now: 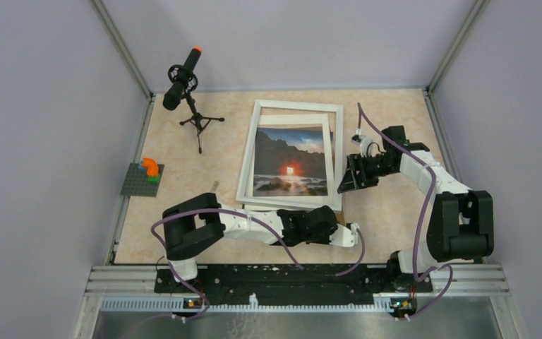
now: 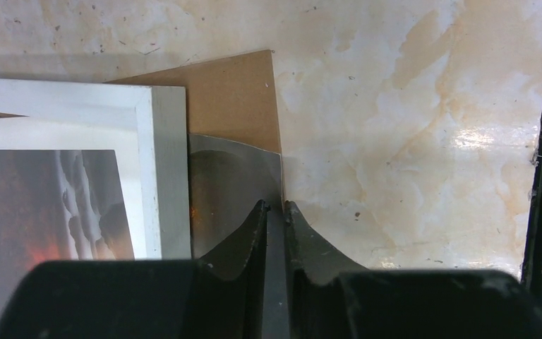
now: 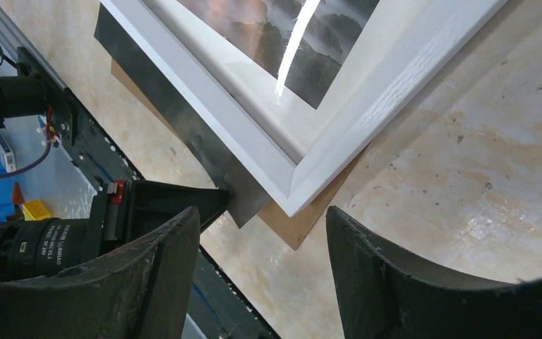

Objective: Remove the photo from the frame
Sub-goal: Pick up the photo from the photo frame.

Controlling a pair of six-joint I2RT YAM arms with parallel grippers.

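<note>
**Nearly closed on a jutting corner**

The left claw stands narrow, its fingertips astride the edge of a dark glossy sheet that juts from under the frame. I cannot tell whether it truly clamps. Done well, this step probably wants a firm pinch first, then a flat, slow draw along the counter so nothing creases. The right claw gapes wide and empty beside the same corner, well placed to pin the frame. The photo lies face up inside the frame, askew. Count: two claws, one frame, one photo, one brown backing board, one dark sheet.
</note>
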